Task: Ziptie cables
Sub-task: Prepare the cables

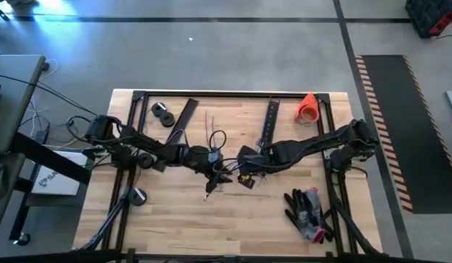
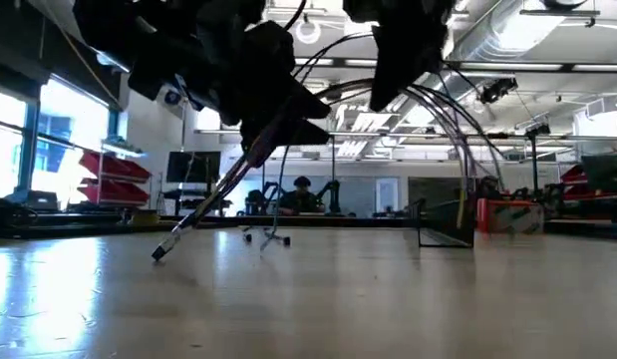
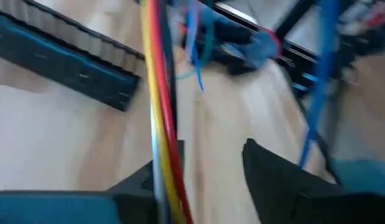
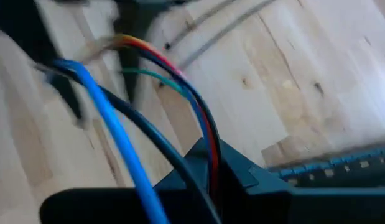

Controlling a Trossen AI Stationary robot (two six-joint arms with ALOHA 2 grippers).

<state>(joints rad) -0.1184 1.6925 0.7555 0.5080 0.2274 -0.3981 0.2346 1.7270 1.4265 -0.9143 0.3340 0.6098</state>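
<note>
**Tech 1:** Cables location?

**Tech 2:** Mid-tabletop, strung between the 2 sets of jaws. The left gripper and right gripper meet there, nearly touching. In the left wrist view, red, yellow and grey wires run down along 1 finger of the left jaws, which stand spread; contact is likely, but a firm pinch cannot be confirmed. In the right wrist view, blue, red and green wires pass into the right jaws; spread or pressed together, I cannot tell.

**Tech 1:** Handling properties?

**Tech 2:** Judged light, thin and limp. Loose strands arch upward in the low view and will likely splay when released.

**Tech 1:** Recommended hold?

**Tech 2:** Grip the bunch where strands lie parallel, close beside each set of jaws, leaving a short taut span between them for the tie.
</note>
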